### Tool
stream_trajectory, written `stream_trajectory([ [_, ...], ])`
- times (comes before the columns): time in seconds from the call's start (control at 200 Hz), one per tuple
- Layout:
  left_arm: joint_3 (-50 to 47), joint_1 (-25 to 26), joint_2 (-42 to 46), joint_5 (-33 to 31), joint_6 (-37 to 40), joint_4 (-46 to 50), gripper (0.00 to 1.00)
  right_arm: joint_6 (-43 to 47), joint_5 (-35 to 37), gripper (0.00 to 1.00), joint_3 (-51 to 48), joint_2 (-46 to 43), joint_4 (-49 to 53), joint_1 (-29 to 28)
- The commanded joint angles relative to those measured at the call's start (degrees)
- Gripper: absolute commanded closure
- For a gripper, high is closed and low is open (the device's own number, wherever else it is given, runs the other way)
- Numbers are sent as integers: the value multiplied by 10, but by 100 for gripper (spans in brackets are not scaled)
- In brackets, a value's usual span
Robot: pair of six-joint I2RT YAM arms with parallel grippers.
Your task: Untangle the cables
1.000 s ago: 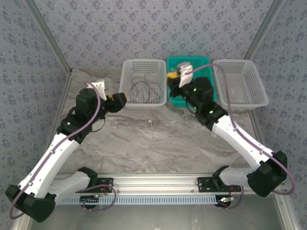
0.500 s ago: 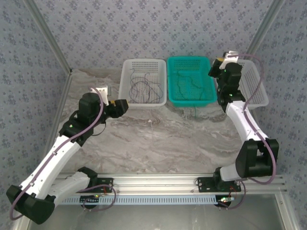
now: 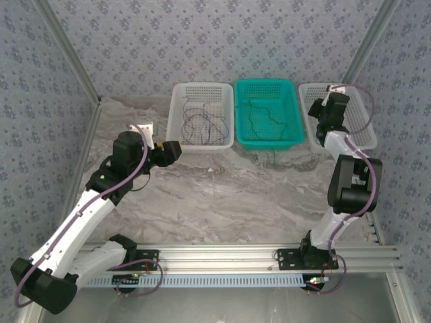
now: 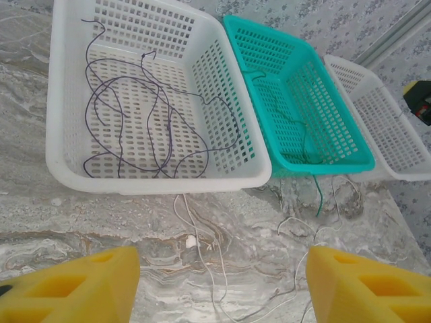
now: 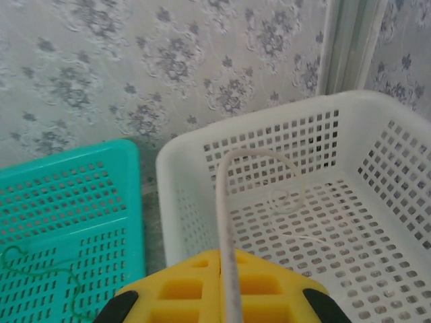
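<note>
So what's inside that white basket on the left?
Several thin dark cables lie looped over one another on the floor of the left basket. Nothing else shows inside. From the left wrist view, its near wall covers a narrow strip of the floor behind it.

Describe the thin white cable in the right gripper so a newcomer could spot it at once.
Find the row of three perforated plastic baskets and take the white basket at the right end. There the right gripper pinches a thin white cable that arches into it. Unlike the dark cables in the left white basket, it is pale and held.
</note>
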State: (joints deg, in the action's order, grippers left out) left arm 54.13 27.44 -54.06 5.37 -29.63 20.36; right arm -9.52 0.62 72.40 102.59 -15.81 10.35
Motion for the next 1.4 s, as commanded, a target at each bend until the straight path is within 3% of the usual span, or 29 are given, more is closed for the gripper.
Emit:
stream_trajectory([
  [0.0, -2, 2, 3, 8, -6, -15, 33, -78, -39, 92, 99, 42, 117, 20],
  [0.035, -5, 2, 3, 8, -8, -15, 33, -105, -52, 83, 131, 60, 165, 25],
  [0.075, -7, 2, 3, 6, -10, -16, 33, -142, -41, 64, 152, 70, 208, 28],
  [0.16, -12, 2, 4, 4, -13, -17, 33, -232, 66, 38, 175, 67, 297, 26],
  [0.295, -14, 2, 1, 4, -13, -18, 33, -278, 114, 28, 164, 34, 338, 26],
  [0.39, -15, 2, -3, 2, -11, -22, 33, -273, 94, 28, 135, -4, 329, 28],
  [0.59, -26, 3, -22, 7, -16, -37, 33, -227, -68, 30, -11, -128, 227, -1],
  [0.75, -42, 10, -43, 2, -45, -31, 33, -150, -102, 30, -136, -278, 192, -83],
  [0.915, -74, 35, -64, -4, -90, -36, 34, -80, -117, 31, -218, -392, 203, -217],
  [1.094, -99, 106, -119, -39, -150, -85, 34, -30, -94, 31, -243, -402, 258, -333],
  [1.199, -77, 150, -189, -64, -168, -98, 31, -39, -87, 32, -249, -386, 266, -350],
  [1.394, 15, 213, -331, -178, -165, -67, 29, -48, -69, 32, -254, -363, 265, -353],
])
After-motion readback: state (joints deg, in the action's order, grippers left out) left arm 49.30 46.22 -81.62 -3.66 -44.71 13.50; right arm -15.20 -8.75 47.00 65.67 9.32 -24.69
